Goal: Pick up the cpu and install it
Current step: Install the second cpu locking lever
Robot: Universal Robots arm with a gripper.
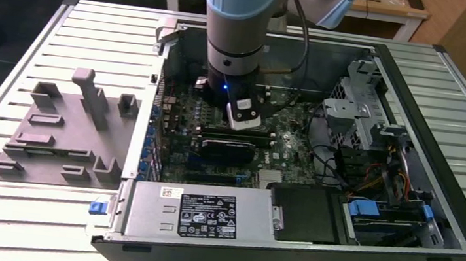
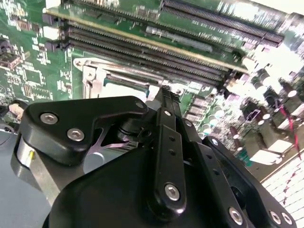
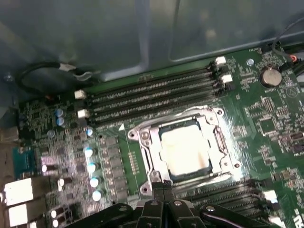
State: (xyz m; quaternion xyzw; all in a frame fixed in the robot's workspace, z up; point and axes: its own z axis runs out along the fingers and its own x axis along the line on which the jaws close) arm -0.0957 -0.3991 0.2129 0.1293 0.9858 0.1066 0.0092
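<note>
— Looking at the socket, where is the cpu?

— Seated inside the socket's metal frame, silver top up, memory slots running just beside it.

— And the gripper?

— Right at the socket's edge, fingers pressed together, gripping nothing, apart from the cpu.

— From outside?

— The arm stands upright over the motherboard in the computer case.

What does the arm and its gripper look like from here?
In the exterior view the arm is a silver-grey tube with pale blue joint caps, a black wrist section with a small blue light, and a black cable running alongside. In the second wrist view the gripper is matte black, built of flat linkage bars and rounded plates held by silver screws.
</note>
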